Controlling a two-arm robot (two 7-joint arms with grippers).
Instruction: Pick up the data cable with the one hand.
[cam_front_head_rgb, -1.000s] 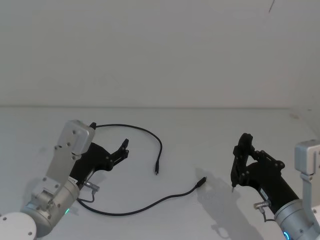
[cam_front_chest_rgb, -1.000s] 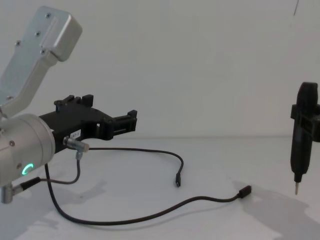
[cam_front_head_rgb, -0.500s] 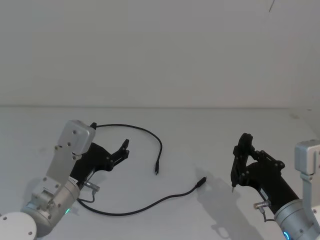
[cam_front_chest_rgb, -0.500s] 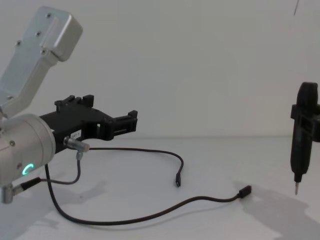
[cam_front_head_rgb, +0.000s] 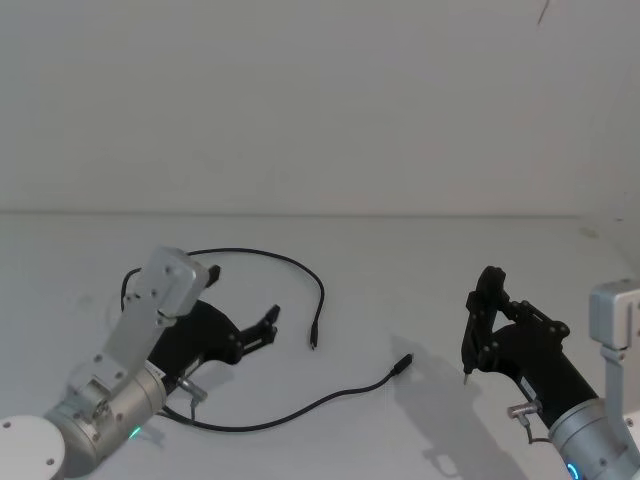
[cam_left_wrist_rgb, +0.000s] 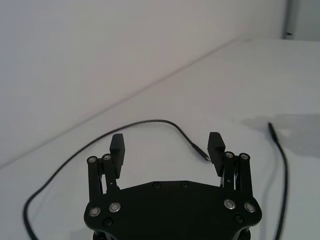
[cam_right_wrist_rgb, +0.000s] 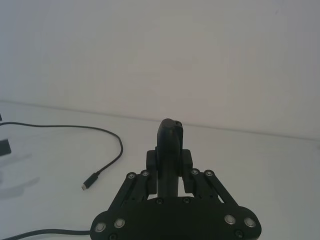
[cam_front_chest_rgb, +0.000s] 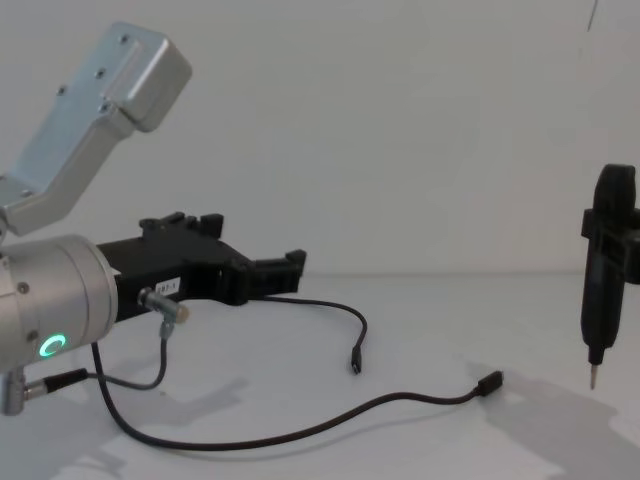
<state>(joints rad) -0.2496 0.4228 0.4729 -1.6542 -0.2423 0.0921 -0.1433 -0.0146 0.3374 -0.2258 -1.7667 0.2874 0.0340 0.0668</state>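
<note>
Jaws spread and empty, the left gripper hovers at lower left, aimed at the data cable looping across the lower centre, likely to straddle it; the right gripper sits closed, lower right.

Matt data cable lies on smooth white table (left gripper: black plastic).

Data cable (looped) on white table
</note>
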